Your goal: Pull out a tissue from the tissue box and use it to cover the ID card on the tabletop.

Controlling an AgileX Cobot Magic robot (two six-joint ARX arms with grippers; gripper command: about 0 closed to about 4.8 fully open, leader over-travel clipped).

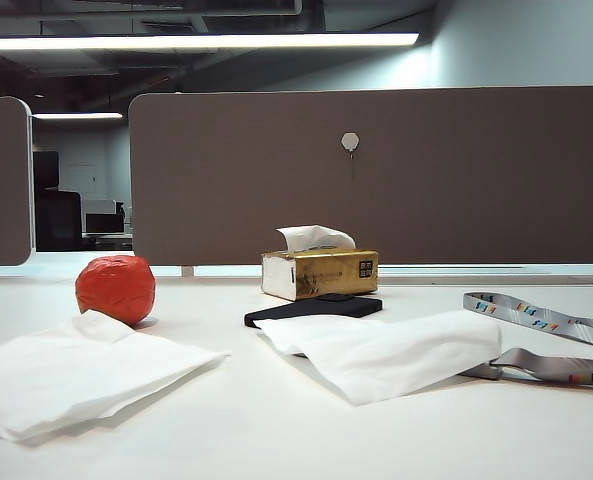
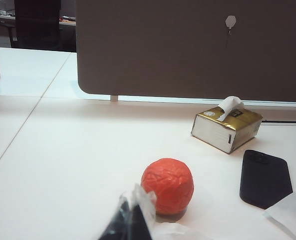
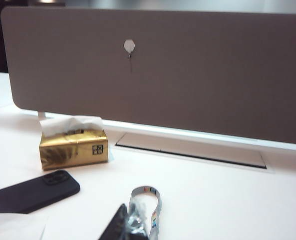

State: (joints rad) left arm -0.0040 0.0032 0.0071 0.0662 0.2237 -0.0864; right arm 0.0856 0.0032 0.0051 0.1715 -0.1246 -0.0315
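Observation:
A gold tissue box (image 1: 321, 272) with a white tuft on top stands at the middle back of the tabletop (image 1: 276, 430). In front of it a thin white tissue (image 1: 386, 352) lies spread flat. The ID card is hidden. A grey lanyard (image 1: 538, 320) runs under the tissue's right edge. Neither gripper shows in the exterior view. In the left wrist view my left gripper (image 2: 133, 212) is shut and empty, just short of a red ball (image 2: 167, 185). My right gripper (image 3: 128, 220) is shut and empty above the lanyard loop (image 3: 148, 202), with the box (image 3: 74, 147) further off.
A black phone-like slab (image 1: 314, 308) lies between box and tissue. The red crumpled ball (image 1: 116, 288) sits at the left, with a thick layered white napkin (image 1: 66, 372) in front of it. A brown partition (image 1: 376, 175) closes off the back of the desk.

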